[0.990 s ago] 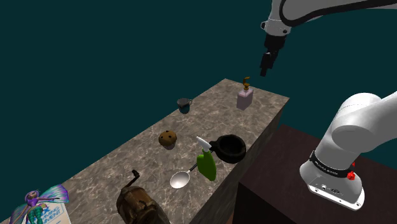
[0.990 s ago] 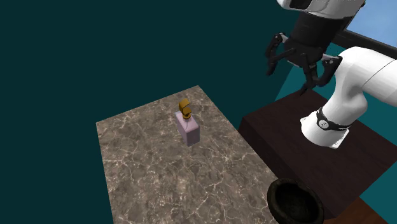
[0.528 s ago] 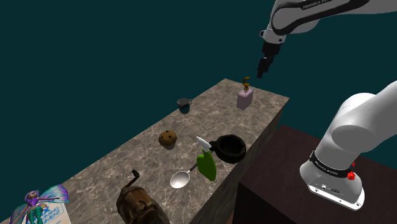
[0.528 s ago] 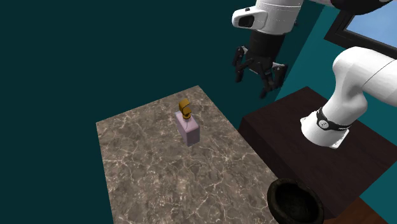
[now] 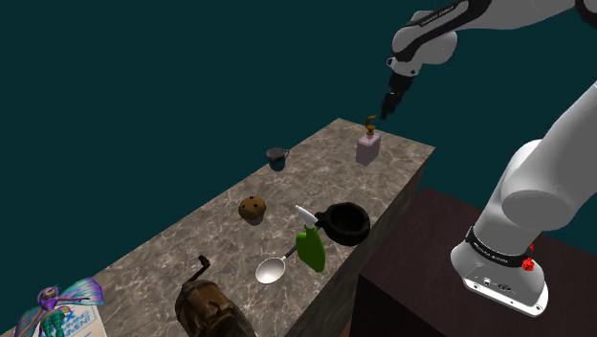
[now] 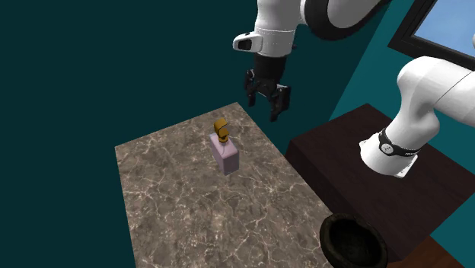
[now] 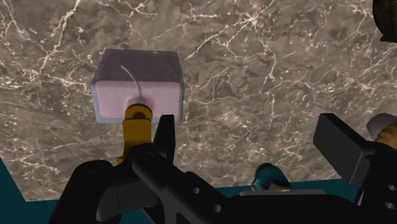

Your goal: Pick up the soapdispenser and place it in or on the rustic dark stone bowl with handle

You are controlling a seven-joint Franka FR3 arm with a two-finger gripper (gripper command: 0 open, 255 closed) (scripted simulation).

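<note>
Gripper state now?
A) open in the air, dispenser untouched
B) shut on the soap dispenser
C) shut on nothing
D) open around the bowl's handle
A: the fingers stand apart above the marbled counter, and the soap dispenser stands free on it, off to one side of them.

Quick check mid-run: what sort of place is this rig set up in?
Probably a kitchen, as a simulator render: a marbled stone countertop carries a spoon, a muffin, a mug and a soap dispenser, with a teal wall behind.
</note>
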